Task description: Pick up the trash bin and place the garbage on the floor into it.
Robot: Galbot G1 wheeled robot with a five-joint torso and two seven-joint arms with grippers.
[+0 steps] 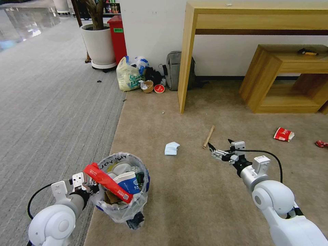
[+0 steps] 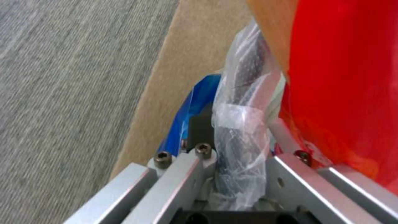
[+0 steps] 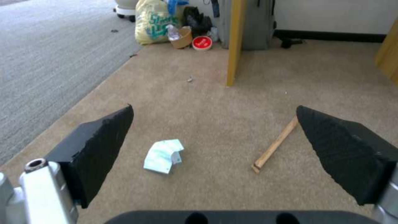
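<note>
Carpet (image 1: 191, 191), beige-brown and short-piled, fills my head view from the near edge up to the wall; a grey ribbed carpet (image 1: 51, 102) lies along its left side. Nearest me, at about seven o'clock, my left gripper (image 1: 89, 187) is clamped on the rim of the trash bin (image 1: 123, 208); in the left wrist view its fingers (image 2: 174, 180) pinch the clear plastic liner (image 2: 240, 124) and the bin's edge; the bin hangs upright over the seam between the two carpets. Inside it I see a long red wrapper (image 1: 107, 182) lying slantwise across the top, a blue-and-white paper cup (image 1: 128, 182) and something white behind them. At about four o'clock my right gripper (image 1: 218, 147) hovers above the carpet, fingers (image 3: 95, 149) spread wide apart and holding nothing. Just beyond it, near twelve o'clock from its tips, lies a wooden stick (image 1: 208, 136); the right wrist view shows it by the right-hand fingertip. A crumpled tissue (image 1: 172, 148) lies at about ten o'clock from that gripper, between the bin and the stick. Farther off, at two o'clock, a red-and-white carton (image 1: 283, 134) lies on the carpet; a red wrapper (image 1: 321, 144) lies beside it at the right edge. Farthest away, at eleven o'clock by the wall, a yellowish tied bag (image 1: 128, 77) leans near a grey backpack (image 1: 174, 70); a pale wooden table leg (image 1: 186, 65) stands just right of them.
</note>
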